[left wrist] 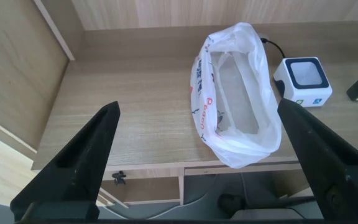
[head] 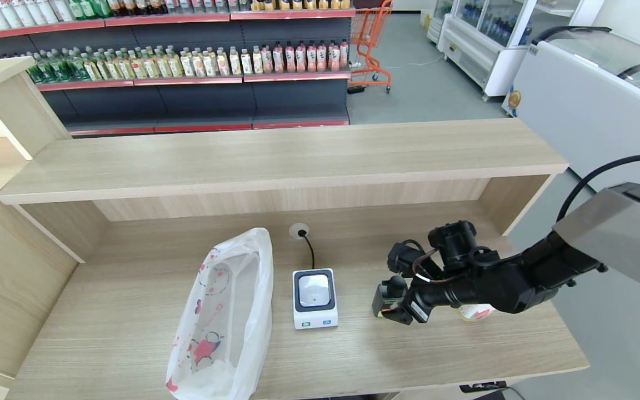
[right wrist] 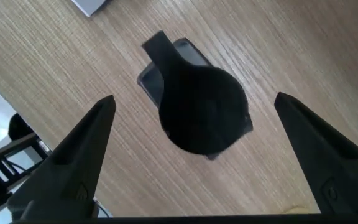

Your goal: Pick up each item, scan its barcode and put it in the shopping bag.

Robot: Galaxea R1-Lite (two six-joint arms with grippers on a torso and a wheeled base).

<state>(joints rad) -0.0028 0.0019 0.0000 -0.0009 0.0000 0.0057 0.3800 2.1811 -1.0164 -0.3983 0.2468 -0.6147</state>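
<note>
Directly beneath the wide-open, empty right gripper (right wrist: 194,98): a small dark upright bottle with a round black cap (head: 383,299), on the wooden tabletop (head: 103,328) just right of the white scanner box (head: 314,297). Long axis vertical, so probably a straight descent. Left gripper (left wrist: 197,106) likewise spread wide and empty, facing the white plastic shopping bag (head: 225,311).

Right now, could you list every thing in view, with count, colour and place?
shopping bag: 1, white, red prints, left of scanner
scanner: 1, white, dark top, counter middle
dark item: 1, black cap, right of scanner
second item: 1, white-red, partly under right arm
counter: 1, light wood
bottles: many, mixed, shelves behind
left fingers: 2, black, open, facing bag
right fingers: 2, black, open, flanking dark item
</note>
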